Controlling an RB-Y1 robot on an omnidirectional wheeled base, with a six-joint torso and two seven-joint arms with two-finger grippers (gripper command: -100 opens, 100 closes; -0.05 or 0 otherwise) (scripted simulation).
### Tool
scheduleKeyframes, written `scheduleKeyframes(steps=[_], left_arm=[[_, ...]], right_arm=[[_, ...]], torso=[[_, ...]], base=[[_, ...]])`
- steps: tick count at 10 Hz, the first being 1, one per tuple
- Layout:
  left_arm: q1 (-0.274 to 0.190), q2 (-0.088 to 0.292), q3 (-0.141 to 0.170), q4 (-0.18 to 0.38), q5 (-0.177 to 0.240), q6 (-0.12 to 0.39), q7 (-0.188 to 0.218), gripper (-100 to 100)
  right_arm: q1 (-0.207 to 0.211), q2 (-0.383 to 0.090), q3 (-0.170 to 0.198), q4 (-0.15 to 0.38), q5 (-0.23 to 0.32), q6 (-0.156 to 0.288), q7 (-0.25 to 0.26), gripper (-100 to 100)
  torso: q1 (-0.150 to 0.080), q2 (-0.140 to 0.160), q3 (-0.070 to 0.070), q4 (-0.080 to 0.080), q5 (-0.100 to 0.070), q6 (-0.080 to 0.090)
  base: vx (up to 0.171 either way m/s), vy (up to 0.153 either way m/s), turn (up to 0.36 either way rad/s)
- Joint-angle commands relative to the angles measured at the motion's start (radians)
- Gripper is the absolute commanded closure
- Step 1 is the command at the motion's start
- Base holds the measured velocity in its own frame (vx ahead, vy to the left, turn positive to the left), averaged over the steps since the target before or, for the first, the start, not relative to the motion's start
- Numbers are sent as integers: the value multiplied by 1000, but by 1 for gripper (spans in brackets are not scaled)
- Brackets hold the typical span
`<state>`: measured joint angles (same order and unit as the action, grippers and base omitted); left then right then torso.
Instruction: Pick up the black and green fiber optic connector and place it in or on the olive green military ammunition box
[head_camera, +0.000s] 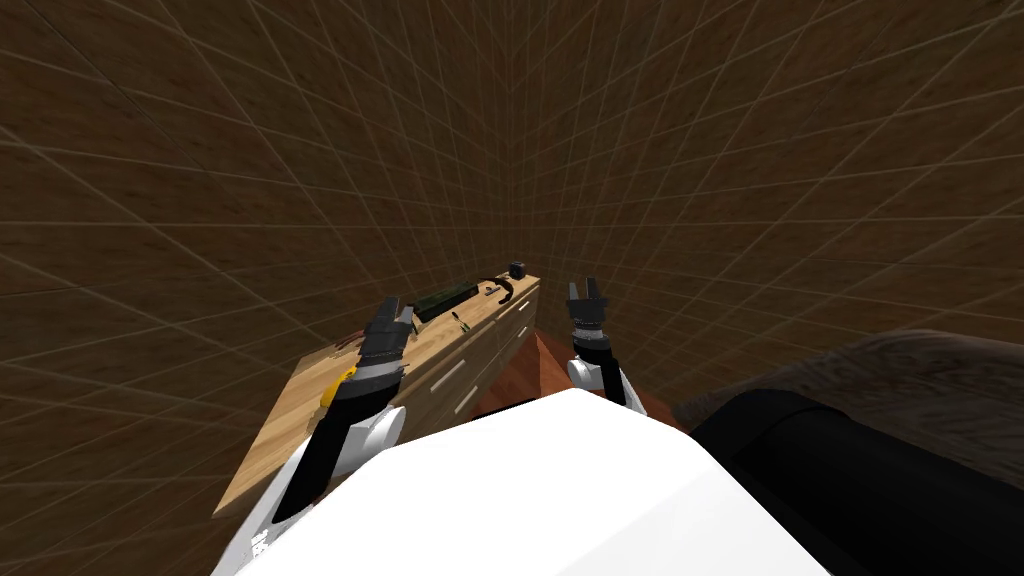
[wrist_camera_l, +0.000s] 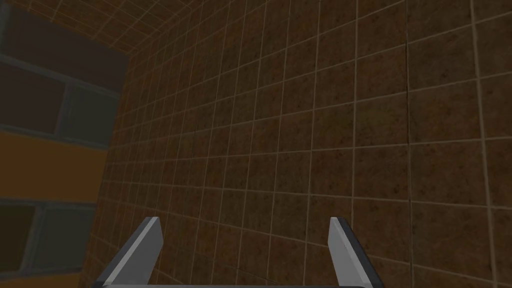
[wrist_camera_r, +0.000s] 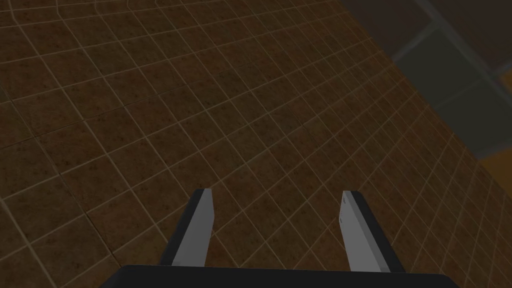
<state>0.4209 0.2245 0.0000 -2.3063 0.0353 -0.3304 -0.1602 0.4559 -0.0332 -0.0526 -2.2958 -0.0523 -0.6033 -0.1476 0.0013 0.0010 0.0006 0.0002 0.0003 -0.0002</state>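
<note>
Brown tiled walls (head_camera: 250, 150) enclose the scene. Wooden bench (head_camera: 290, 430) with drawers runs centre-left. Olive box (head_camera: 445, 297) lies on its far half, just above left gripper (head_camera: 402, 310). Right gripper (head_camera: 588, 290) hangs right of the bench. Both sets of fingers (wrist_camera_l: 145, 250) stand spread, empty. Small black and green connector (head_camera: 517, 268) sits near the bench's front edge, beside the olive box.

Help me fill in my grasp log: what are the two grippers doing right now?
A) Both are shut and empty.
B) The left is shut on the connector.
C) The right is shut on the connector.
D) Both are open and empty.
D: in the wrist views the left gripper and the right gripper each have their two fingers standing wide apart with nothing held between them.
</note>
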Motion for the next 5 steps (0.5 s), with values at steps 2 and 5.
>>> scheduleKeyframes(steps=[2, 5], left_arm=[[-8, 37, 16, 5, 30, 67, -1, -100], [-35, 92, 38, 18, 80, 154, -11, -100]], right_arm=[[0, 0, 0, 0, 0, 0, 0, 0], [0, 0, 0, 0, 0, 0, 0, 0]], torso=[[0, 0, 0, 0, 0, 0], [-1, 0, 0, 0, 0, 0]], base=[[-16, 13, -77], [-16, 9, -91]])
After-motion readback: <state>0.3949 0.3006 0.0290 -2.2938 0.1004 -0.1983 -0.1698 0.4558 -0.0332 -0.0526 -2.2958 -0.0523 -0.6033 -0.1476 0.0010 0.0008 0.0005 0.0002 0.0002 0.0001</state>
